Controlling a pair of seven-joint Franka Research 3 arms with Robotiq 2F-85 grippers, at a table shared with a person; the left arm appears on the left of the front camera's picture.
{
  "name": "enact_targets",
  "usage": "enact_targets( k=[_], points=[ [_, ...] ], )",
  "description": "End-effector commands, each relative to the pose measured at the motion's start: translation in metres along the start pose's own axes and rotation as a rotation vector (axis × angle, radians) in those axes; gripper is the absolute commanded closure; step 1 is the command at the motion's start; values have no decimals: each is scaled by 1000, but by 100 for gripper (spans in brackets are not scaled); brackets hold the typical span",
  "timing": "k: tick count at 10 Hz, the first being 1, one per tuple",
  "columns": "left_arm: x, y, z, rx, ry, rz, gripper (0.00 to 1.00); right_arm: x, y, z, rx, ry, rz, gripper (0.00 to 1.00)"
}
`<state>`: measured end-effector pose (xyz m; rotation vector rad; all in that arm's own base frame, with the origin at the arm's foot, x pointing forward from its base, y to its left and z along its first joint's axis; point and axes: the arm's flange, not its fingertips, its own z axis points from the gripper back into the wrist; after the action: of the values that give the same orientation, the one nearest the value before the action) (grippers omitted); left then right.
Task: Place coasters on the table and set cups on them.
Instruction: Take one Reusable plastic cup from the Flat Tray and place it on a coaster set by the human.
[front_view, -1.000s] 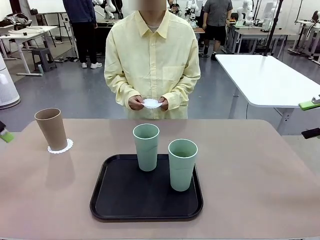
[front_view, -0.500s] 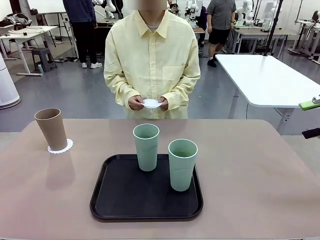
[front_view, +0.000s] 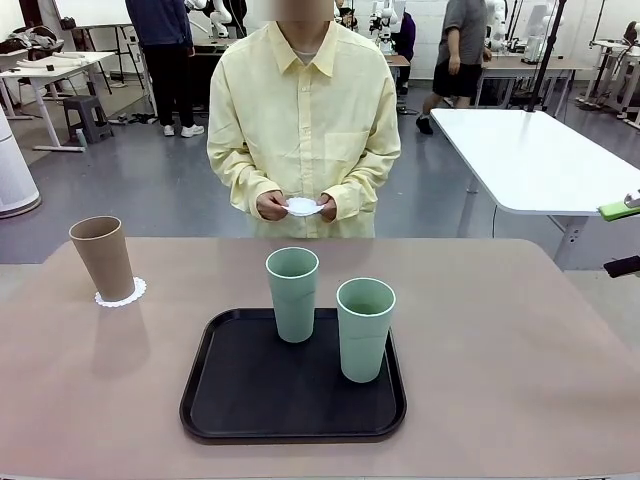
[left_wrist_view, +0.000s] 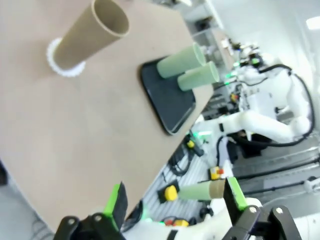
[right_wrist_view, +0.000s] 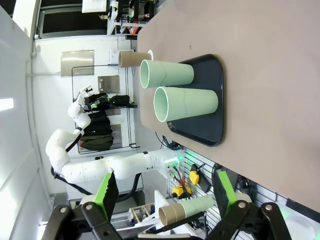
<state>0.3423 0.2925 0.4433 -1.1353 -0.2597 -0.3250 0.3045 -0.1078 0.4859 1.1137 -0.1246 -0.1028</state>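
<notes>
While the brown cup (front_view: 103, 258) is already standing on a lacy white coaster (front_view: 122, 294), at about 10 o'clock from the black tray (front_view: 230, 400), the rest of the job is not yet done.

Progress (my judgement): one of three cup-and-coaster pairs is looking finished. Two coasters are waiting to be laid on the tabletop (front_view: 520, 340), and two cups are waiting to be moved off the tray onto them.

Positions:
- The two pale green cups are standing upright on the tray and are not touching. The nearer green cup (front_view: 365, 329) is sitting at about 4 o'clock from the farther green cup (front_view: 292, 294). Neither is resting on a coaster.
- The person (front_view: 305, 110), at 12 o'clock across the tabletop, is holding a white held coaster (front_view: 303, 207) at waist level with both fingers' grips. I cannot tell whether it is one disc or two stacked.

Count:
- Cups: three (one brown, two pale green).
- Coasters: one laid, at least one being held.
- Tray: one.

Robot:
- The left hand (left_wrist_view: 175, 195) is hanging by the tabletop's edge, well apart from the brown cup. Its fingers are spread wide and are gripping nothing.
- The right hand (right_wrist_view: 165, 190) is likewise gaping wide and carrying nothing, off the tabletop's edge.
</notes>
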Motion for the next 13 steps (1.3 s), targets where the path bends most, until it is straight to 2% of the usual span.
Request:
enact_targets(
  k=[1, 4, 5, 13],
  points=[
    [8, 7, 19, -68, -17, -42, 0, 3, 2, -2, 37, -11, 20, 0],
    [7, 9, 1, -92, -12, -71, 0, 3, 2, -2, 37, -11, 20, 0],
    [3, 9, 8, -73, -13, -32, 0, 3, 2, -2, 37, -11, 20, 0],
    [3, 9, 8, -73, -13, -32, 0, 3, 2, -2, 37, -11, 20, 0]
  ],
)
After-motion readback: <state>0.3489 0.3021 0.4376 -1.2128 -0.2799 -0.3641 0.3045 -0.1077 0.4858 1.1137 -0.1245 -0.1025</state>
